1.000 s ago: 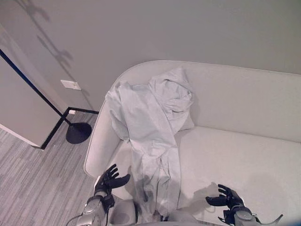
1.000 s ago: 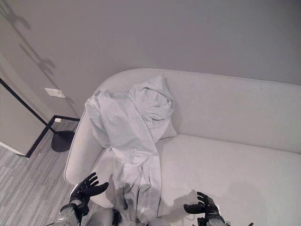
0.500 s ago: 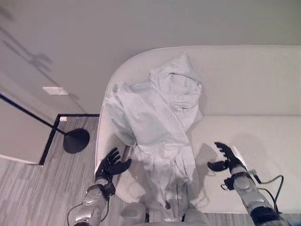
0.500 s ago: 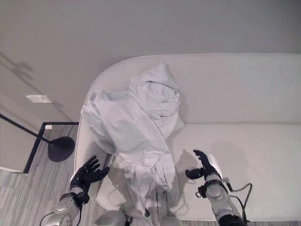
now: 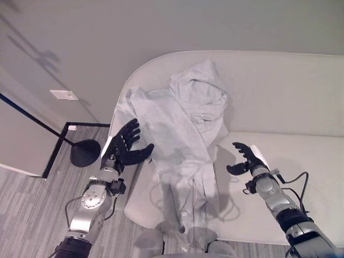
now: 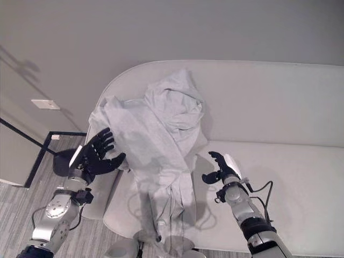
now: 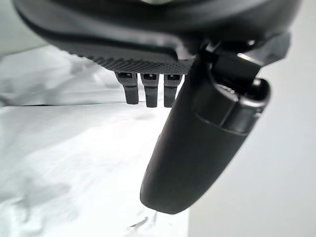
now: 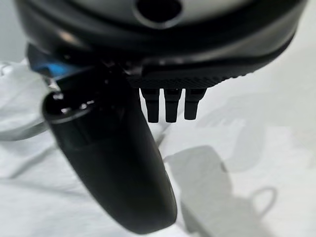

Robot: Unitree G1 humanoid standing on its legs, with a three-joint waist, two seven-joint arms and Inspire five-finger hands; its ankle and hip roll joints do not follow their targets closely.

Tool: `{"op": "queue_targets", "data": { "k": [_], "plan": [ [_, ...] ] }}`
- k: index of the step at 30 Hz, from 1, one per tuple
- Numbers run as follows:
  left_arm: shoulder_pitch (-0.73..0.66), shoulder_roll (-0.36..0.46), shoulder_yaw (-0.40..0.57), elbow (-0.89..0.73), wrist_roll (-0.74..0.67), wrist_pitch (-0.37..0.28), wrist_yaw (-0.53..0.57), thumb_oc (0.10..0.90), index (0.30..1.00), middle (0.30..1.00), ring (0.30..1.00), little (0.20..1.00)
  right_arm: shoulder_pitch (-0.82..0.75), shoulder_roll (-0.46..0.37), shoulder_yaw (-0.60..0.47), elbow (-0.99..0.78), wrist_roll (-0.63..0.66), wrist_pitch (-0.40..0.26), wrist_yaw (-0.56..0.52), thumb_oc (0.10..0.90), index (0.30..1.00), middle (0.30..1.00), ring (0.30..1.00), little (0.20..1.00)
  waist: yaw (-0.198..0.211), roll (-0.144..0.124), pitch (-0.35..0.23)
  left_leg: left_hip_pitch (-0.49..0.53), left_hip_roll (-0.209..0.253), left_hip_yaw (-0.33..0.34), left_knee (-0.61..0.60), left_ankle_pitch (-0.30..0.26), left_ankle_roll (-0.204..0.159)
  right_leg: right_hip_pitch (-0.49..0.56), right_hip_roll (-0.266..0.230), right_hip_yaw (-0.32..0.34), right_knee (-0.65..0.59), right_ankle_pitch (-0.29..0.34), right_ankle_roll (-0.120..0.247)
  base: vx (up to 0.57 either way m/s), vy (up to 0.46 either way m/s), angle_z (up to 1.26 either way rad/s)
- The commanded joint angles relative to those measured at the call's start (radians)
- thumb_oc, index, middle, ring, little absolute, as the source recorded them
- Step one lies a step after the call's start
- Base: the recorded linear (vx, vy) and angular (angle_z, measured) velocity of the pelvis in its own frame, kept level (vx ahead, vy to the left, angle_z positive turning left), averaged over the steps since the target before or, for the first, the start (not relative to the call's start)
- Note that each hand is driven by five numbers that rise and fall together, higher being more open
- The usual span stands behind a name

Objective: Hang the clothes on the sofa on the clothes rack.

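A pale grey hooded garment (image 5: 180, 134) lies draped over the left end of the light sofa (image 5: 290, 102), its hood up on the backrest and its lower part hanging over the seat's front edge. My left hand (image 5: 124, 148) is raised just left of the garment, fingers spread and open, holding nothing. On the other side of the cloth my right hand (image 5: 243, 159) hovers over the seat cushion, open as well. In the left wrist view the garment (image 7: 74, 163) spreads out past my straight fingers (image 7: 145, 91).
A black round stand base (image 5: 85, 152) with a slanting black pole stands on the grey wood-look floor left of the sofa. A plain wall with a white socket plate (image 5: 64, 95) rises behind. The sofa seat (image 6: 290, 183) stretches to the right.
Both hands have risen and moved in toward the garment, the left one most, now level with the sofa's left arm. The camera has shifted slightly.
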Motion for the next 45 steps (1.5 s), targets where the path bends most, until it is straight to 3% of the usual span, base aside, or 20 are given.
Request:
{"op": "queue_targets", "data": {
  "k": [1, 7, 13, 14, 15, 21, 23, 27, 29, 31, 33, 35, 36, 37, 40, 41, 43, 45],
  "plan": [
    [-0.133, 0.095, 0.091, -0.113, -0.001, -0.153, 0.038, 0.8, 0.9, 0.9, 0.9, 0.9, -0.22, -0.014, 0.071, 0.012, 0.054, -0.073, -0.038, 0.8, 0.9, 0.9, 0.9, 0.9, 0.048, -0.013, -0.007, 0.019, -0.098, -0.011, 0.004, -0.118, 0.048, -0.057, 0.011, 0.048, 0.01, 0.063, -0.044, -0.01, -0.005, 0.13],
    [-0.212, 0.187, 0.12, -0.216, 0.003, -0.203, 0.081, 0.8, 0.9, 0.9, 0.9, 0.9, -0.368, 0.024, 0.141, 0.137, 0.078, -0.074, -0.055, 0.8, 0.9, 0.9, 0.9, 0.9, 0.09, 0.031, 0.025, -0.048, -0.11, -0.036, 0.004, -0.098, 0.045, -0.106, 0.004, 0.043, 0.01, 0.066, -0.041, -0.04, 0.028, 0.14],
    [-0.262, 0.266, 0.141, -0.277, 0.012, -0.225, 0.107, 0.8, 0.9, 0.9, 0.9, 0.9, -0.478, 0.007, 0.148, 0.331, 0.085, -0.049, -0.089, 0.8, 0.9, 0.9, 0.9, 0.9, 0.127, 0.068, 0.049, -0.112, -0.12, -0.051, 0.004, -0.075, 0.039, -0.157, -0.007, 0.034, 0.01, 0.08, -0.037, -0.05, 0.036, 0.12],
    [-0.267, 0.3, 0.16, -0.31, 0.021, -0.23, 0.117, 0.8, 0.9, 0.9, 0.9, 0.9, -0.498, 0.006, 0.144, 0.382, 0.083, -0.036, -0.096, 0.693, 0.74, 0.74, 0.74, 0.74, 0.138, 0.085, 0.058, -0.126, -0.124, -0.056, 0.004, -0.069, 0.038, -0.166, -0.01, 0.03, 0.011, 0.083, -0.035, -0.01, 0.042, 0.12],
    [-0.278, 0.319, 0.162, -0.312, 0.03, -0.226, 0.126, 0.8, 0.9, 0.9, 0.9, 0.9, -0.499, 0.007, 0.144, 0.404, 0.08, -0.034, -0.102, 0.4, 0.3, 0.3, 0.3, 0.3, 0.141, 0.092, 0.06, -0.133, -0.126, -0.059, 0.004, -0.066, 0.038, -0.172, -0.013, 0.028, 0.012, 0.084, -0.034, -0.01, 0.042, 0.08],
    [-0.319, 0.384, 0.177, -0.318, 0.073, -0.221, 0.153, 0.8, 0.9, 0.9, 0.9, 0.9, -0.44, 0.047, 0.11, 0.368, 0.103, -0.034, -0.126, 0.4, 0.3, 0.3, 0.3, 0.3, 0.138, 0.105, 0.059, -0.139, -0.134, -0.059, 0.004, -0.066, 0.038, -0.177, -0.019, 0.029, 0.01, 0.087, -0.029, 0.02, 0.025, 0.06],
    [-0.345, 0.432, 0.173, -0.303, 0.162, -0.184, 0.177, 0.8, 0.9, 0.9, 0.9, 0.9, -0.382, 0.076, 0.095, 0.31, 0.114, -0.045, -0.137, 0.4, 0.3, 0.3, 0.3, 0.3, 0.123, 0.109, 0.058, -0.135, -0.135, -0.05, 0.004, -0.073, 0.041, -0.18, -0.018, 0.037, 0.01, 0.087, -0.027, 0.0, 0.0, 0.0],
    [-0.433, 0.463, 0.103, -0.289, 0.266, -0.167, 0.188, 0.8, 0.9, 0.9, 0.9, 0.9, -0.331, 0.081, 0.066, 0.207, 0.132, -0.058, -0.15, 0.4, 0.3, 0.3, 0.3, 0.3, 0.101, 0.103, 0.061, -0.129, -0.134, -0.038, 0.004, -0.082, 0.042, -0.183, -0.019, 0.051, 0.01, 0.09, -0.025, 0.0, 0.0, 0.0],
    [-0.502, 0.448, 0.037, -0.273, 0.333, -0.144, 0.189, 0.8, 0.9, 0.9, 0.9, 0.9, -0.3, 0.086, 0.059, 0.14, 0.136, -0.068, -0.153, 0.4, 0.3, 0.3, 0.3, 0.3, 0.071, 0.097, 0.067, -0.125, -0.131, -0.027, 0.004, -0.087, 0.043, -0.19, -0.016, 0.063, 0.01, 0.091, -0.024, 0.0, 0.005, -0.05],
    [-0.618, 0.418, -0.069, -0.218, 0.425, -0.116, 0.202, 0.8, 0.9, 0.9, 0.9, 0.9, -0.276, 0.09, 0.046, 0.097, 0.141, -0.077, -0.158, 0.4, 0.3, 0.3, 0.3, 0.3, 0.048, 0.089, 0.074, -0.124, -0.127, -0.016, 0.004, -0.09, 0.044, -0.198, -0.012, 0.077, 0.01, 0.092, -0.024, -0.03, -0.001, -0.1],
    [-0.779, 0.356, -0.223, -0.091, 0.583, -0.062, 0.218, 0.8, 0.9, 0.9, 0.9, 0.9, -0.241, 0.104, 0.046, 0.026, 0.148, -0.091, -0.157, 0.4, 0.3, 0.3, 0.3, 0.3, -0.003, 0.07, 0.091, -0.125, -0.119, 0.008, 0.004, -0.095, 0.045, -0.217, -0.002, 0.105, 0.01, 0.096, -0.02, -0.04, 0.002, -0.22],
    [-0.825, 0.334, -0.267, -0.033, 0.618, -0.054, 0.228, 0.8, 0.9, 0.9, 0.9, 0.9, -0.232, 0.105, 0.045, 0.012, 0.149, -0.093, -0.156, 0.4, 0.3, 0.3, 0.3, 0.3, -0.007, 0.064, 0.094, -0.126, -0.116, 0.016, 0.004, -0.095, 0.046, -0.222, 0.0, 0.112, 0.01, 0.098, -0.019, -0.02, 0.002, -0.34],
    [-0.891, 0.275, -0.342, 0.093, 0.661, -0.03, 0.22, 0.8, 0.9, 0.9, 0.9, 0.9, -0.196, 0.109, 0.042, -0.035, 0.148, -0.097, -0.155, 0.4, 0.3, 0.3, 0.3, 0.3, -0.04, 0.049, 0.104, -0.128, -0.109, 0.033, 0.004, -0.098, 0.047, -0.232, 0.005, 0.132, 0.01, 0.1, -0.017, -0.02, 0.004, -0.35],
    [-0.891, 0.275, -0.342, 0.093, 0.661, -0.03, 0.22, 0.8, 0.9, 0.9, 0.9, 0.9, -0.196, 0.109, 0.042, -0.035, 0.148, -0.097, -0.155, 0.4, 0.3, 0.3, 0.3, 0.3, -0.04, 0.049, 0.104, -0.128, -0.109, 0.033, 0.004, -0.098, 0.047, -0.232, 0.005, 0.132, 0.01, 0.1, -0.017, -0.03, 0.011, -0.39],
    [-1.072, 0.261, -0.479, 0.363, 0.766, 0.015, 0.276, 0.8, 0.9, 0.9, 0.9, 0.9, -0.154, 0.11, 0.042, -0.079, 0.185, -0.123, -0.155, 0.4, 0.3, 0.3, 0.3, 0.3, -0.104, 0.025, 0.131, -0.14, -0.097, 0.065, 0.004, -0.096, 0.051, -0.262, 0.014, 0.164, 0.01, 0.112, -0.017, -0.05, 0.012, -0.3],
    [-1.08, 0.258, -0.486, 0.372, 0.765, 0.012, 0.28, 0.8, 0.9, 0.9, 0.9, 0.9, -0.154, 0.111, 0.039, -0.08, 0.185, -0.123, -0.155, 0.4, 0.3, 0.3, 0.3, 0.3, -0.1, 0.023, 0.132, -0.14, -0.097, 0.065, 0.004, -0.096, 0.051, -0.263, 0.014, 0.165, 0.01, 0.113, -0.017, -0.03, 0.002, -0.29],
    [-1.167, 0.284, -0.505, 0.523, 0.784, 0.035, 0.347, 0.8, 0.9, 0.9, 0.9, 0.9, -0.114, 0.098, 0.045, -0.117, 0.182, -0.138, -0.153, 0.4, 0.3, 0.3, 0.3, 0.3, -0.138, -0.001, 0.151, -0.151, -0.09, 0.084, 0.004, -0.095, 0.053, -0.287, 0.026, 0.182, 0.01, 0.124, -0.016, -0.03, -0.023, -0.27],
    [-1.16, 0.317, -0.469, 0.506, 0.762, 0.038, 0.378, 0.8, 0.9, 0.9, 0.9, 0.9, -0.074, 0.091, 0.038, -0.121, 0.179, -0.139, -0.156, 0.4, 0.3, 0.3, 0.3, 0.3, -0.141, -0.011, 0.153, -0.161, -0.088, 0.089, 0.004, -0.094, 0.055, -0.302, 0.031, 0.185, 0.01, 0.126, -0.014, -0.01, -0.047, -0.3]
  ]
}}
